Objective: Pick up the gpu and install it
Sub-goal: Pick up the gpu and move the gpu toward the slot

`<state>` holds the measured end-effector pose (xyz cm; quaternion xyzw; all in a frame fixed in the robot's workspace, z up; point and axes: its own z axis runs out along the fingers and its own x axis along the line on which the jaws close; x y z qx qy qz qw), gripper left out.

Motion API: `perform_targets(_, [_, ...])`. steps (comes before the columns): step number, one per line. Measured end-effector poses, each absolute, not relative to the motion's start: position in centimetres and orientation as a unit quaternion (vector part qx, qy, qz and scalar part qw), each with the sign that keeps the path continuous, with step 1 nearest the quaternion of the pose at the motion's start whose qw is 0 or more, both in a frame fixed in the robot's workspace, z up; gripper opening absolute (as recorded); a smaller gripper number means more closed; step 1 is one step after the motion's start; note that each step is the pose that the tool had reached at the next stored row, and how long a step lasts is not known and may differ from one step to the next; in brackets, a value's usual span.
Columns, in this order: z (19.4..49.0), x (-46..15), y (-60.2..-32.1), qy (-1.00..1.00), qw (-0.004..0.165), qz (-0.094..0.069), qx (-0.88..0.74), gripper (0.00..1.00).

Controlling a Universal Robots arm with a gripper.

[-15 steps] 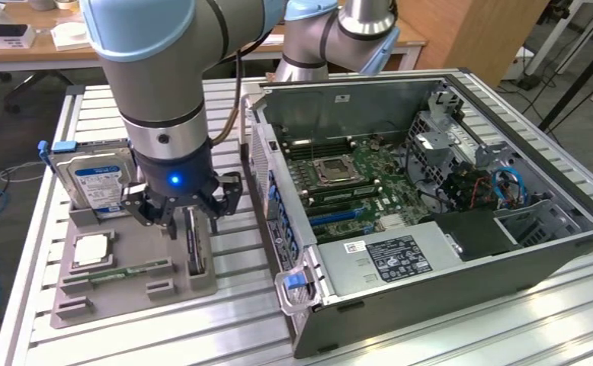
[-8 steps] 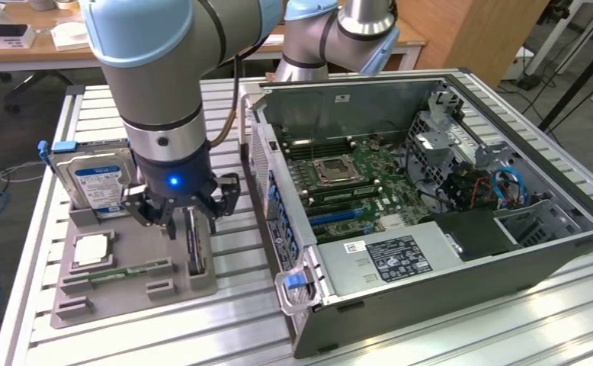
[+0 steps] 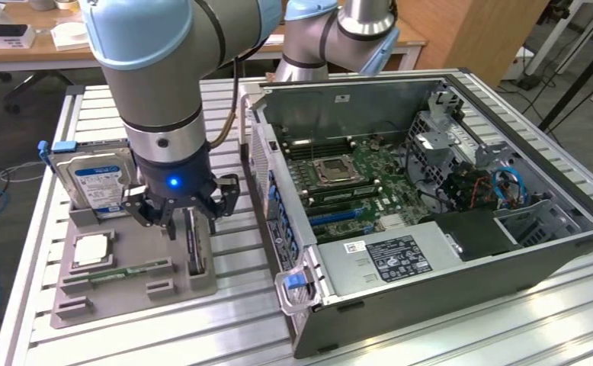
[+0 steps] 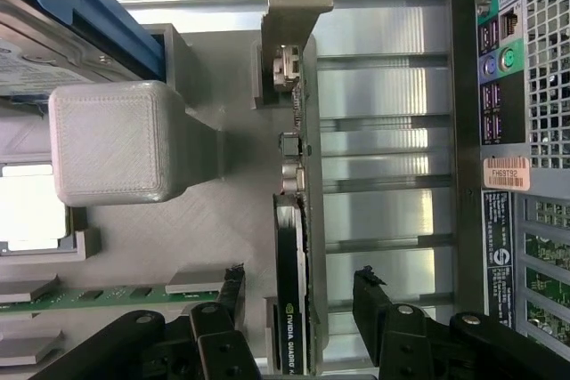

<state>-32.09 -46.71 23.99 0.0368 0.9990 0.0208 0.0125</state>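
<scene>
Jaws wide astride the gpu (image 4: 292,309), not touching, card on edge in grey tray (image 4: 236,224), one end cut off

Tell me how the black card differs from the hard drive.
The gpu is thin and black; the hard drive is thick and silver with a blue label. The gpu stands on edge; the hard drive shows its broad face. The open fingers flank the gpu, not the hard drive. Both sit in the grey tray.
</scene>
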Motion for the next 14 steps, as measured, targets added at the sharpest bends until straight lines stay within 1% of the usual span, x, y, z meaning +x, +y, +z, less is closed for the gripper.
perform_targets(11, [23.98,-32.09,-46.70,0.999,0.013,0.021,0.037,0.60])
perform_targets(14, [23.82,-32.09,-46.34,0.999,0.013,0.021,0.037,0.60])
